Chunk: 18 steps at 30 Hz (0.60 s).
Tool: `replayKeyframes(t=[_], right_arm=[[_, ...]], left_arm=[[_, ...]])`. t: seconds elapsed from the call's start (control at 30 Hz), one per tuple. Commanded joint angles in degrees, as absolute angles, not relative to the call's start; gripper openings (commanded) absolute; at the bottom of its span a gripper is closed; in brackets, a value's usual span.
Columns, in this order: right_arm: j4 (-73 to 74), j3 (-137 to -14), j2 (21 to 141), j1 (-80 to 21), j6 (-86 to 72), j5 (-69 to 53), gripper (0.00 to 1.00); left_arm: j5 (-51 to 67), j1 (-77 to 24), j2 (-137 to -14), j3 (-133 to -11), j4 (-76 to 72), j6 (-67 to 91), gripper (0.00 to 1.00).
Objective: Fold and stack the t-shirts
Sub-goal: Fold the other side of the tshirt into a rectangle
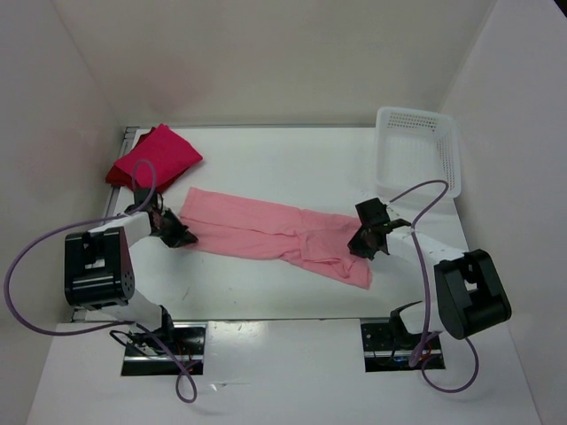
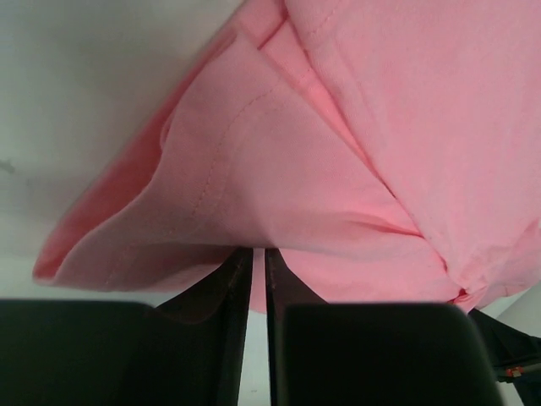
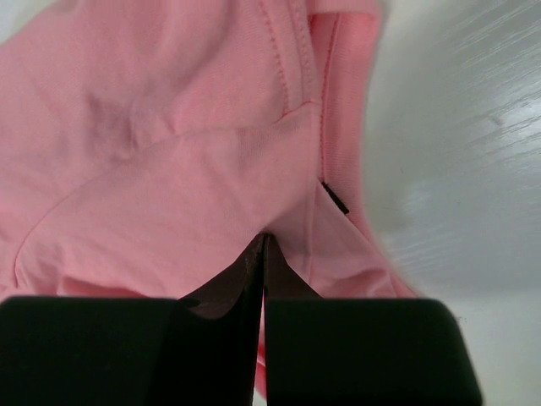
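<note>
Across the table point(image 1: 266, 168) middle, top view: salmon shirt point(image 1: 270, 235) lies as a long band, its long axis running from far left to near right. Left gripper point(image 1: 177, 232) sits at the band's left end and right gripper point(image 1: 368, 239) near its right end, so each arm has its own end and neither is nearer overall. Cloth between them lies on the table, rumpled toward the right. Both forearms reach inward from the sides, wrists low. Crimson shirt point(image 1: 158, 158) lies folded at far left, near the left gripper. Basket point(image 1: 416, 146) stands at far right.

Left wrist view: fingers point(image 2: 224, 338) are drawn to a narrow slit with pink cloth showing in it. Layered edges of the shirt spread away from the tips, mostly to the right. Judged a pinch on the edge.

Right wrist view: fingers point(image 3: 228, 313) all but touch, with pink cloth in the slit. A stitched seam and a small dark tag point(image 3: 335, 198) lie just beyond. The shirt extends away and left of the tips, with bare table to the right.

Judgement: the next fold turns on the long axis. Both ends are held, so carrying one end toward the other would halve the band.
</note>
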<state>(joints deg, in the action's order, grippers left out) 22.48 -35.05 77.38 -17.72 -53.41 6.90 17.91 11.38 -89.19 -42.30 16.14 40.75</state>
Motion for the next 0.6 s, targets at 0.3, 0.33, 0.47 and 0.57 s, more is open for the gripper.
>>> replayKeyframes(t=[0.3, 0.33, 0.47, 0.57], right_arm=[[28.2, -42.8, 81.7, -16.8, -51.7, 17.7, 0.00], [28.2, -42.8, 81.1, -16.8, -51.7, 17.7, 0.00], [29.4, -46.6, 76.9, -16.8, -47.3, 13.7, 0.06], [28.7, -51.1, 77.9, -18.1, -45.6, 9.1, 0.10]], left_arm=[[10.6, 13.4, -97.5, -48.3, 13.9, 40.8, 0.15], [9.4, 14.0, -97.5, -48.3, 14.4, 40.8, 0.15], [8.3, 14.5, -90.9, -48.8, 16.1, 40.1, 0.14], [7.4, 13.5, -85.4, -50.1, 18.0, 39.6, 0.17]])
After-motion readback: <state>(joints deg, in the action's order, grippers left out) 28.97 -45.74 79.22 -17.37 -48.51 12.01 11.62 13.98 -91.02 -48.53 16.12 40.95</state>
